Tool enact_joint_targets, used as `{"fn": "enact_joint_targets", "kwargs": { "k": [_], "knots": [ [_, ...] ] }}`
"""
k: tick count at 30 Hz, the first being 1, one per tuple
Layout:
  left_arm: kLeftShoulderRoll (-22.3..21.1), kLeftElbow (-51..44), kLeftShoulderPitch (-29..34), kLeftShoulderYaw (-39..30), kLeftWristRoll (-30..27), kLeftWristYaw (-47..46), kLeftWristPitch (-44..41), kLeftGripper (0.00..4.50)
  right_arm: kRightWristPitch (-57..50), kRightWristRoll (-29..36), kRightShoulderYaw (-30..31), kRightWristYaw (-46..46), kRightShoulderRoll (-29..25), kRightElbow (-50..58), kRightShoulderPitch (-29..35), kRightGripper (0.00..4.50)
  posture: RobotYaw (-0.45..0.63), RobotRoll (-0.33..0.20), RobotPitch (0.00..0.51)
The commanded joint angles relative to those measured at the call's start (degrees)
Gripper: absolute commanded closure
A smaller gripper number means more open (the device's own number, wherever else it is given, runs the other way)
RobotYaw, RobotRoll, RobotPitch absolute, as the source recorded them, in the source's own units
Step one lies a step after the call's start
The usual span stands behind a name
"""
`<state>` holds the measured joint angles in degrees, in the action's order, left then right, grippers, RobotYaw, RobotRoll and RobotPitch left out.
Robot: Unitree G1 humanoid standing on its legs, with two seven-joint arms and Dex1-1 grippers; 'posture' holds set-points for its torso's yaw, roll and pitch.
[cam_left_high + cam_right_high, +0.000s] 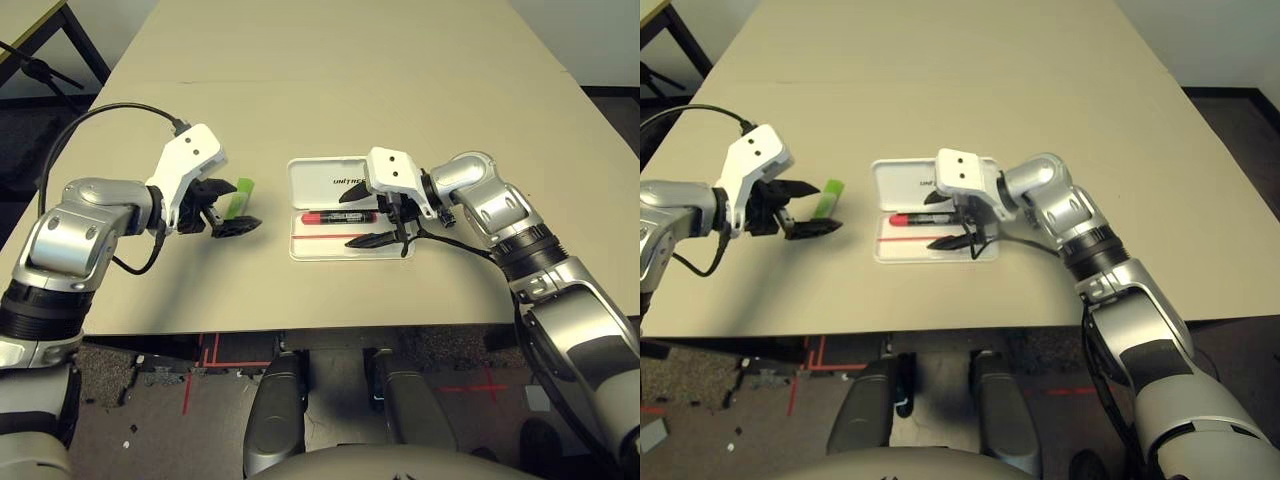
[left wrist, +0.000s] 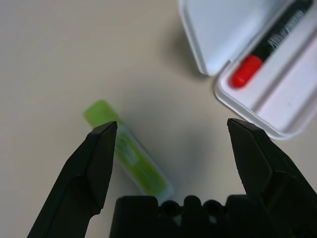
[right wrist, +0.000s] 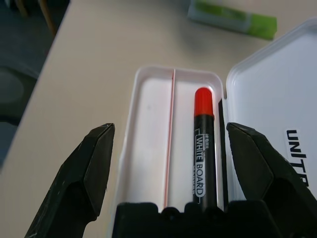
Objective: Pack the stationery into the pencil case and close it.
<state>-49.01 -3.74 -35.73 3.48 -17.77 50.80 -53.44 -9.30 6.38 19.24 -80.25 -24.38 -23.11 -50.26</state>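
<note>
I find the pencil case (image 1: 345, 210) lying open on the table (image 1: 400, 80), lid flat behind its tray. The marker (image 3: 204, 144) rests in the tray's rear channel, beside the hinge. My right gripper (image 1: 374, 218) hangs over it with jaws released, holding nothing. The green bar (image 2: 131, 153) lies on the table left of the case; my left gripper (image 1: 222, 208) hovers spread above it, evidently positioned for pickup.

The case (image 1: 330, 245) lies open, its lid (image 1: 325, 180) laid flat behind the tray. The tray's far compartment is taken up by the marker (image 1: 338, 217); the near compartment is left free. Access from above is blocked by the right gripper (image 1: 368, 218), spread over the tray. The green bar (image 1: 238, 198) is flanked by the spread fingers of the left gripper (image 1: 225, 208); bare table (image 1: 330, 90) is left between bar and case.
</note>
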Motion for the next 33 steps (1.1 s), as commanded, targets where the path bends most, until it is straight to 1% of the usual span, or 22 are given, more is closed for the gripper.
{"fn": "enact_joint_targets", "kwargs": {
  "k": [1,4,8,11,14,16,20,25,26,29,31,33],
  "knots": [
    [2.2,4.1,-3.1,-1.0,0.3,-4.1,-5.4,0.0,-2.7,3.9,-2.3,-3.4,-1.4,1.5,1.1,0.01,0.04,0.0,0.157],
    [5.0,8.8,-6.1,-1.5,1.8,-9.6,-9.6,0.0,-2.5,9.8,-5.8,-8.9,-3.2,2.1,3.0,0.01,0.04,0.0,0.157],
    [7.4,13.6,-8.0,-2.0,2.4,-13.8,-12.7,0.0,-2.2,13.5,-9.2,-11.9,-6.2,1.5,4.6,0.01,0.02,0.0,0.157],
    [9.1,16.2,-9.1,-2.9,2.4,-16.1,-14.7,0.0,-3.0,17.3,-9.0,-12.3,-9.9,2.1,5.7,0.01,0.02,0.0,0.158],
    [10.2,17.8,-9.4,-2.0,3.2,-17.6,-15.4,0.0,-3.8,22.6,-8.2,-12.3,-14.3,3.7,7.9,0.01,0.02,0.0,0.159],
    [10.7,18.5,-9.4,-0.9,3.6,-18.2,-15.7,0.0,-3.4,25.0,-8.3,-12.3,-16.3,4.5,9.2,0.01,0.01,0.0,0.16],
    [11.2,19.8,-9.2,1.3,4.6,-18.5,-15.5,0.0,-4.2,26.6,-9.5,-12.3,-18.0,5.6,10.3,0.01,-0.01,0.0,0.161],
    [11.0,20.3,-8.5,4.1,5.1,-17.4,-14.4,0.0,-5.7,26.4,-12.4,-11.9,-17.1,7.1,11.1,0.01,-0.03,0.0,0.161],
    [11.0,20.6,-8.2,4.8,5.6,-17.4,-13.8,0.39,-5.8,26.3,-12.9,-11.7,-17.0,7.5,11.4,0.0,-0.03,0.0,0.161],
    [10.2,21.0,-6.3,6.6,6.3,-16.4,-12.7,1.34,-6.6,26.8,-14.1,-11.8,-17.1,9.3,13.1,0.0,-0.04,0.0,0.162],
    [10.0,20.8,-5.9,7.1,6.5,-15.9,-12.6,2.12,-6.9,26.8,-14.9,-11.7,-17.1,9.9,13.7,0.0,-0.04,0.0,0.162],
    [10.0,20.8,-5.8,7.2,6.5,-15.7,-12.6,2.76,-7.0,26.7,-15.5,-11.6,-17.2,10.0,14.0,0.0,-0.04,0.0,0.161]
  ]
}}
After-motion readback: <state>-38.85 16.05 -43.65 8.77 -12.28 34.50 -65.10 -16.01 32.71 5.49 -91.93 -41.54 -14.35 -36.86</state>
